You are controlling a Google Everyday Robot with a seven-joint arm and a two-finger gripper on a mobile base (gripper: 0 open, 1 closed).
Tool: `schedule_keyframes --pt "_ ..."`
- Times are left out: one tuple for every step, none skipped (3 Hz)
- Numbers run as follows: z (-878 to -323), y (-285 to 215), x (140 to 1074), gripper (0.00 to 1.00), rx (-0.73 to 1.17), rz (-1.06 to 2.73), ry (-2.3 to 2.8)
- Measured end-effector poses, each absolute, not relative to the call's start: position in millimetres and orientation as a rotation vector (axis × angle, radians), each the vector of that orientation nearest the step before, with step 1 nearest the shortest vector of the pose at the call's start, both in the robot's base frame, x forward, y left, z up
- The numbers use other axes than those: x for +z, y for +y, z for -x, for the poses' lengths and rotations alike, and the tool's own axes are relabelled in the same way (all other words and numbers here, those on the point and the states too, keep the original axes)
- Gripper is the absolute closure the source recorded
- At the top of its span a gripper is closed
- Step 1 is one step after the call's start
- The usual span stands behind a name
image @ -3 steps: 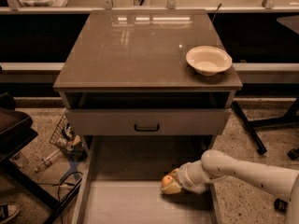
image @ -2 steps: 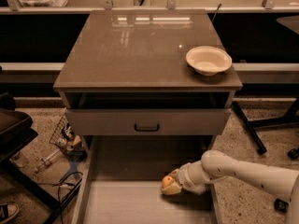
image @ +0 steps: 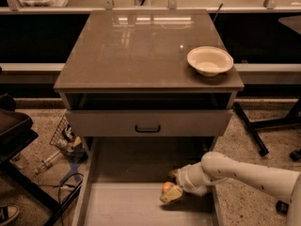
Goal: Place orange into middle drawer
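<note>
The gripper is reaching in from the right, below and forward of the counter's front-right corner, and its jaws are wide open beside the orange, having let it go. The orange is low inside the middle drawer, near the drawer's right wall, and whether it is touching the pale floor cannot be told. The drawer is standing pulled far out past the counter's front edge, which is leaving its box open from above so the arm can come in sideways under the drawer front with the black handle. The wrist is tilted partly downward, likely so the fruit could be set down gently rather than dropped, since a round orange is apt to roll on a smooth floor. The placing seems close to done, with only the withdrawal left. The white bowl is sitting by the counter's right edge, well apart from the work
</note>
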State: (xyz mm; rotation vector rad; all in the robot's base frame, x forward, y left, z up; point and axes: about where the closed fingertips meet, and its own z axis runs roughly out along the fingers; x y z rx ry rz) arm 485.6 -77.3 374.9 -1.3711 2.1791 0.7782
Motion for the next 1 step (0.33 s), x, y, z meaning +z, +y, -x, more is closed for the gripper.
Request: schedule_keyframes --pt "-485.2 -76.6 374.6 0.0 0.78 1.372 2.179"
